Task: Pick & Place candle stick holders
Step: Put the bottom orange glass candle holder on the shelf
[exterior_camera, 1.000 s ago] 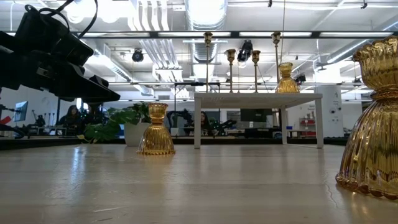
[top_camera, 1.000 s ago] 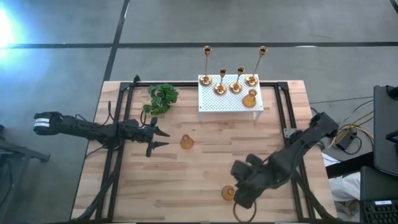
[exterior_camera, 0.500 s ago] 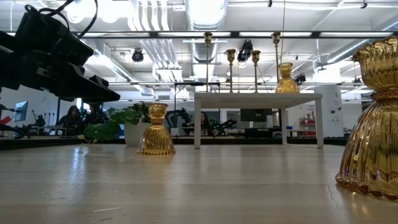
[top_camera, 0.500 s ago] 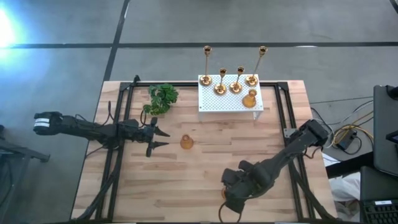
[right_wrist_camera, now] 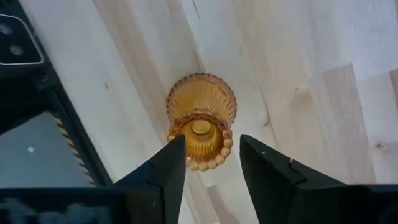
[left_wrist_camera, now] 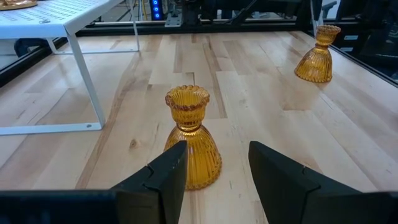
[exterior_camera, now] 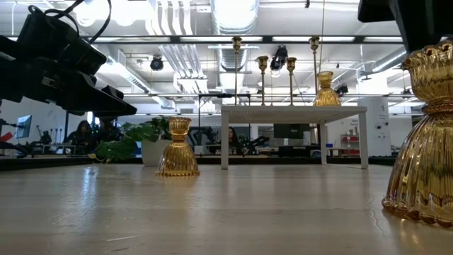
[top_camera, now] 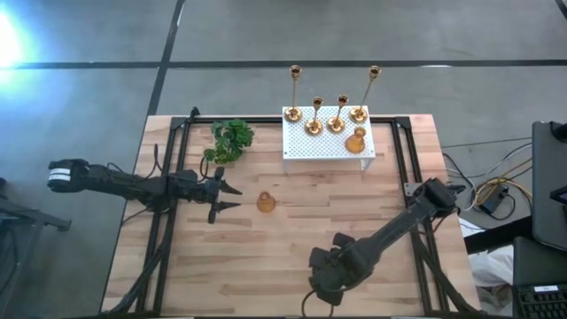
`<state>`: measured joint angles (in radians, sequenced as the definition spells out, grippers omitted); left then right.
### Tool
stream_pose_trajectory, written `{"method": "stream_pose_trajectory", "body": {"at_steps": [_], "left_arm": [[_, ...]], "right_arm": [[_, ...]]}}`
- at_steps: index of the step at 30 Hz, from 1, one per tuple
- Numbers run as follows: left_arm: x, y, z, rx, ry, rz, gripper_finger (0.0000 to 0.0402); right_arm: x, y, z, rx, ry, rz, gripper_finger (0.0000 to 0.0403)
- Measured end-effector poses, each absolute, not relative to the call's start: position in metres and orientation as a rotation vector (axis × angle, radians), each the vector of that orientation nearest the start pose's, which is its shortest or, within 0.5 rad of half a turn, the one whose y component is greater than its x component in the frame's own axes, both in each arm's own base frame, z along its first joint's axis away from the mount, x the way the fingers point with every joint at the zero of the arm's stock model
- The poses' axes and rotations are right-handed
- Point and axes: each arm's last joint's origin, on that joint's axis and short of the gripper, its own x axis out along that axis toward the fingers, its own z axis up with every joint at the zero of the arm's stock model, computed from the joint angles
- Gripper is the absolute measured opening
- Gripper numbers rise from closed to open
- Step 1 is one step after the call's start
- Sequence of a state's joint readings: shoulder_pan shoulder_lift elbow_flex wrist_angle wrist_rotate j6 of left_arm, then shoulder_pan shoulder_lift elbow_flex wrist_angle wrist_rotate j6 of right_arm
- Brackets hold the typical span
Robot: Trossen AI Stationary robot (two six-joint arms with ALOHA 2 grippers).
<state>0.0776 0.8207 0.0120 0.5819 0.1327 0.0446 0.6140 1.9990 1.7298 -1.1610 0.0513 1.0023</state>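
Hovering spread above a squat candle stick holder (right_wrist_camera: pixel 201 121) near the surface's (top_camera: pixel 292 239) front edge, the right gripper (right_wrist_camera: pixel 211 163) risks toppling it if it descends off-centre; left gripper (left_wrist_camera: pixel 214 163) waits spread

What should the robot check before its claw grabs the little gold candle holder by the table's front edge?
1. Right claw open: ok.
2. Claw right above the squat candle holder: ok, it shows between the fingers.
3. Holder standing upright: ok.
4. Space around the holder free of other things: ok in the right wrist view.
5. Room left on the white perforated box: ok, bare spots beside the five holders there.
6. Left claw out of the way: ok, it waits open by the other squat holder.
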Motion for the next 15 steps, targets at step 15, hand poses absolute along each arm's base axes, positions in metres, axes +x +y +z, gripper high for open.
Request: {"method": "stream_pose_trajectory", "body": {"at_steps": [15], "left_arm": [[0.146, 0.008, 0.139, 0.021, 0.225, -0.060, 0.0177]], "right_arm": [[0.324, 0.221, 0.209, 0.384, 1.440, -0.263, 0.0128]]}}
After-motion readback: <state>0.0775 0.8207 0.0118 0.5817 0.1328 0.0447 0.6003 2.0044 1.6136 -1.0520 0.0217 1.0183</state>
